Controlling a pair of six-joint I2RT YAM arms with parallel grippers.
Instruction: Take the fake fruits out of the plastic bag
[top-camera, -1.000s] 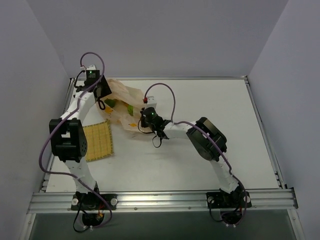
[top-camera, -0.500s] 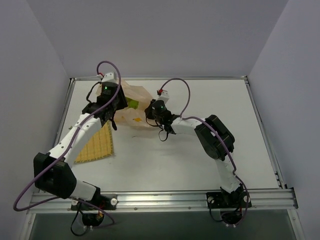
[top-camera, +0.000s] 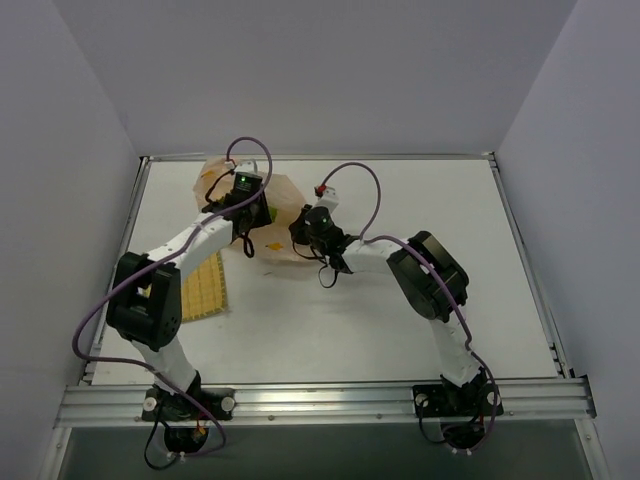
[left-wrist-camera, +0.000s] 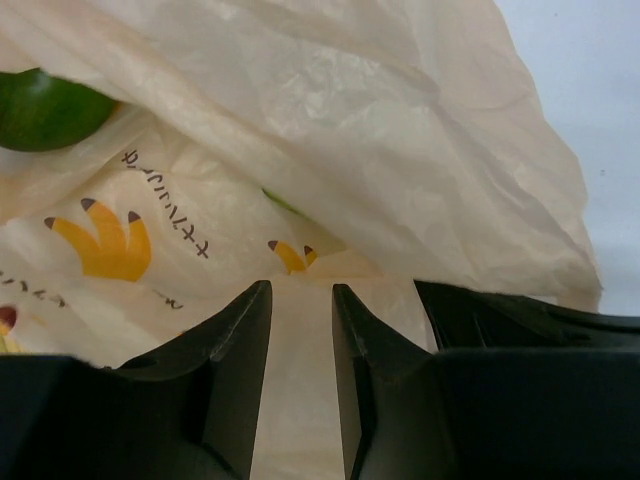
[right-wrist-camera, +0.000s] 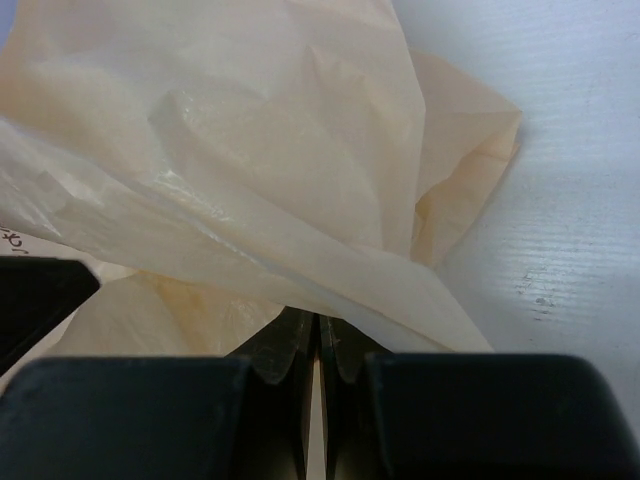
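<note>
The plastic bag (top-camera: 283, 195) lies crumpled at the back left of the table, pale peach with orange-yellow marks. One green fake fruit (top-camera: 268, 212) shows through it; in the left wrist view a fruit (left-wrist-camera: 40, 105) sits at the upper left inside the film. My left gripper (top-camera: 248, 225) is over the bag's left part, and in its own view the gripper (left-wrist-camera: 301, 287) has its jaws a narrow gap apart with bag film (left-wrist-camera: 330, 120) under them. My right gripper (top-camera: 298, 232) is at the bag's right edge; in its own view the gripper (right-wrist-camera: 318, 318) is shut on a fold of the bag (right-wrist-camera: 250, 150).
A flat yellow woven mat (top-camera: 205, 285) lies left of centre, partly under the left arm. Grey walls close in the table on the left, back and right. A metal rail (top-camera: 330, 398) runs along the near edge.
My left arm has swung right, from the bag's far left edge to over its middle. The bag has stayed in about the same place. My right gripper shifted slightly up, still on the bag.
</note>
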